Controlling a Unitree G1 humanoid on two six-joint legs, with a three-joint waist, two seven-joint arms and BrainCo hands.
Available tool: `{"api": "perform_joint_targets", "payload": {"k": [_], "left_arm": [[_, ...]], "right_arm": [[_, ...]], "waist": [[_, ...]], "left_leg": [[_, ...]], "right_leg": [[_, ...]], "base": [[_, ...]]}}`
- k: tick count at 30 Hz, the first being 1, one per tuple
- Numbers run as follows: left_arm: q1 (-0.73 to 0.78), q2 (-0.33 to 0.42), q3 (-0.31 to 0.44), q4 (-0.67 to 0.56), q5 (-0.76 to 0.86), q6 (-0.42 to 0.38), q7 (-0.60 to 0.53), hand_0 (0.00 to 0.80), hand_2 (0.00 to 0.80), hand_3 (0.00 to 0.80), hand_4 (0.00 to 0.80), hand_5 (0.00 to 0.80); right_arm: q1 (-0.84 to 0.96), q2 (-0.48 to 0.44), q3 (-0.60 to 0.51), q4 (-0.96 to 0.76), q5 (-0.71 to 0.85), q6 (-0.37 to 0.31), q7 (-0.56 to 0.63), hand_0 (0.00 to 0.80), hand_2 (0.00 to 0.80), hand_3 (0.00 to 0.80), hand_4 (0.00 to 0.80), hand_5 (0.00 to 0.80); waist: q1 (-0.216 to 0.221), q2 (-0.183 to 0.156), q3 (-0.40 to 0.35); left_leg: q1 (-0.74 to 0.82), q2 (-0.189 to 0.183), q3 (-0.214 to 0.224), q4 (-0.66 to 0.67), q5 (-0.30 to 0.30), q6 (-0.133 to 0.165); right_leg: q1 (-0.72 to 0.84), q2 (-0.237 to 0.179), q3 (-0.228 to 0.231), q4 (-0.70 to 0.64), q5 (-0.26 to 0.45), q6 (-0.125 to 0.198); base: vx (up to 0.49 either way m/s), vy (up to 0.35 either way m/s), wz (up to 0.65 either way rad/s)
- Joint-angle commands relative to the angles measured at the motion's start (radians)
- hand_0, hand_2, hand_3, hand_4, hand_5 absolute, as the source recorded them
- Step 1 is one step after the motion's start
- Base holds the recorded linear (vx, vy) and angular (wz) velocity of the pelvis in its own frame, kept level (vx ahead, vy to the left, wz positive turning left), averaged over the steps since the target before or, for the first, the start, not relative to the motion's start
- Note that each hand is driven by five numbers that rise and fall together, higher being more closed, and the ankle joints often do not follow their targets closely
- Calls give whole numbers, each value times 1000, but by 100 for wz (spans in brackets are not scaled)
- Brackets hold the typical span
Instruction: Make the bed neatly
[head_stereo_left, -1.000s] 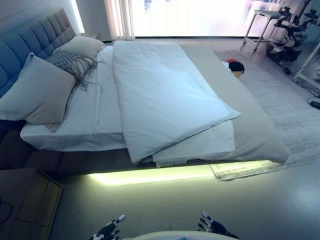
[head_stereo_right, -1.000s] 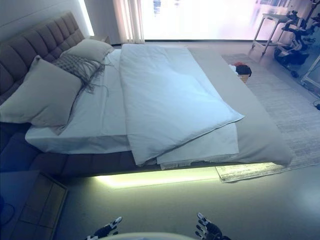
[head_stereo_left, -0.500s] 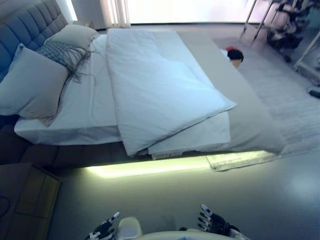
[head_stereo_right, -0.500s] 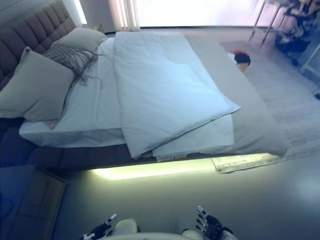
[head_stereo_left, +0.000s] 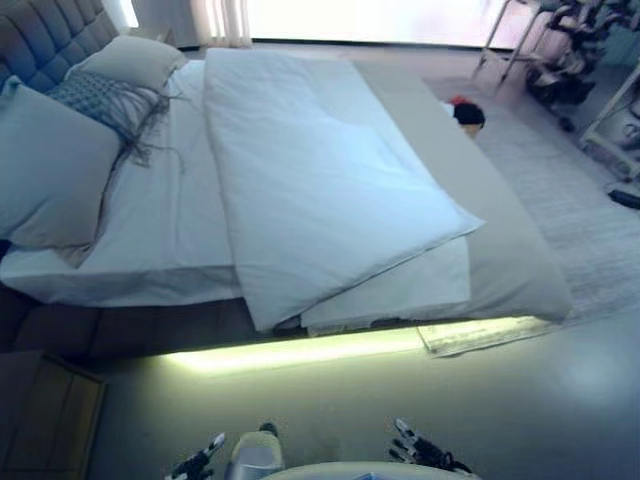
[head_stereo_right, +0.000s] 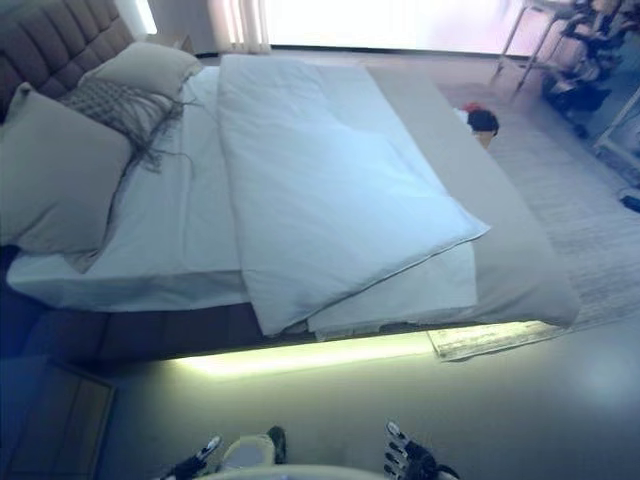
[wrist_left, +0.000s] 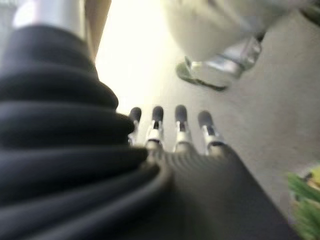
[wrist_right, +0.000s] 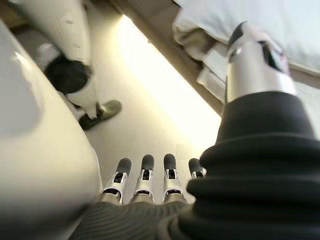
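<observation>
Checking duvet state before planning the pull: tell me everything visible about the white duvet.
The white duvet is a thick, soft, pale quilted cover lying folded over itself in a long band down the middle of the bed, from the window end to the near edge. Its near corners overhang the side above the lit strip, upper layer skewed over the lower. It rests on the white sheet and grey cover. Neither hand touches it.

Both hands hang low at the bottom edge of the head views, the left hand (head_stereo_left: 196, 465) and the right hand (head_stereo_left: 420, 455) well apart, each with straight fingers (wrist_right: 144, 172) holding nothing.
</observation>
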Motion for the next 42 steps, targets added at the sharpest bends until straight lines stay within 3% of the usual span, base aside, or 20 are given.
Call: {"api": "perform_joint_targets", "payload": {"k": [1,4,7,9,11,14,18,20,22,23,25,27,29,31,34,36,42], "left_arm": [[-23,-7,-35,27,53,1,4,0,0,0,0,0],[-38,7,-52,18,41,6,10,0,0,0,0,0],[-62,10,-64,7,26,15,18,0,0,0,0,0],[-66,9,-70,3,28,15,18,0,0,0,0,0],[-62,6,-61,2,40,11,17,0,0,0,0,0],[-49,2,-53,12,47,15,14,0,0,0,0,0],[-6,-8,-32,23,85,10,22,0,0,0,0,0],[3,-12,-41,28,89,5,28,0,0,0,0,0],[11,-18,-34,18,61,9,21,0,0,0,0,0],[15,-19,-26,19,78,9,15,0,0,0,0,0],[22,-20,-14,20,73,-3,-3,0,0,0,0,0],[31,-23,-9,12,55,-16,-24,0,0,0,0,0],[25,-34,-11,10,45,-18,-22,0,0,0,0,0],[18,-45,-27,16,45,-22,-25,0,0,0,0,0],[12,-54,-49,22,78,-27,-19,0,0,0,0,0],[11,-49,-52,19,117,-24,-15,0,0,0,0,0],[2,-4,-71,3,117,6,0,0,0,0,0,0]], "right_arm": [[-10,-48,-15,-69,31,-22,31,0,0,0,0,0],[-4,-58,-14,-75,58,-22,44,0,0,0,0,0],[-10,-68,-10,-65,87,-19,41,0,0,0,0,0],[-9,-71,-9,-59,96,-24,44,0,0,0,0,0],[-13,-71,-18,-61,91,-28,41,0,0,0,0,0],[-20,-71,-51,-58,71,-26,36,0,0,0,0,0],[-14,-62,-68,-50,71,-36,6,0,0,0,0,0],[-14,-64,-62,-45,80,-43,-18,0,0,0,0,0],[-13,-68,-59,-53,69,-61,-12,0,0,0,0,0],[-11,-71,-58,-59,62,-64,-5,0,0,0,0,0],[-9,-81,-47,-74,22,-68,5,0,0,0,0,0],[-17,-96,-38,-85,21,-63,30,0,0,0,0,0],[-35,-102,-28,-89,7,-69,28,0,0,0,0,0],[-62,-103,-22,-90,41,-80,30,0,0,0,0,0],[-83,-101,-21,-100,116,-98,51,0,0,0,0,0],[-85,-98,-28,-122,139,-100,36,0,0,0,0,0],[-79,-101,-59,-142,269,-136,31,0,0,0,0,0]], "waist": [[-9,64,-32],[-51,84,-23],[-94,112,-6],[-109,104,7],[-132,89,22],[-144,94,33],[-148,90,21],[-158,87,10],[-165,85,3],[-168,89,1],[-168,96,-5],[-148,85,9],[-123,86,31],[-109,89,41],[-85,111,53],[-82,107,50],[-82,118,33]], "left_leg": [[-49,7,-41,-119,99,28],[24,-9,-35,-141,81,44],[118,-4,-36,-193,75,29],[149,-21,-50,-209,51,25],[189,-44,-70,-229,14,15],[251,-41,-85,-237,-32,7],[338,-43,-132,-224,-106,13],[341,-37,-156,-186,-130,16],[366,-18,-155,-132,-158,-2],[372,-3,-146,-104,-141,-14],[323,62,-98,83,23,-74],[195,95,-76,261,105,-96],[98,116,-71,285,94,-94],[95,132,-65,141,81,-88],[90,187,-78,-109,179,-123],[114,171,-86,-139,127,-113],[169,159,-72,-171,90,-110]], "right_leg": [[43,-23,14,298,260,-2],[-107,4,26,362,238,-33],[-267,75,-16,210,194,-58],[-336,76,-32,92,245,-42],[-406,66,-21,-52,370,6],[-441,54,-51,-201,408,25],[-435,54,-36,-169,423,11],[-411,77,-5,-164,388,5],[-424,66,11,-44,389,1],[-426,70,4,-18,376,-6],[-384,90,-26,-20,337,-49],[-318,95,-36,-35,292,-89],[-263,97,-49,-37,257,-104],[-235,88,-53,-34,235,-92],[-174,92,-46,-50,212,-67],[-164,62,-48,-38,201,-51],[-160,5,-70,-19,206,-9]], "base": [[378,299,16],[352,199,16],[305,31,-4],[254,-70,2],[328,-105,30],[415,-110,37],[516,-173,29],[483,-219,57],[429,-181,66],[365,-159,27],[323,-195,-4],[260,-157,-3],[203,13,-20],[179,174,-36],[189,212,-6],[181,175,6],[158,114,-1]]}}
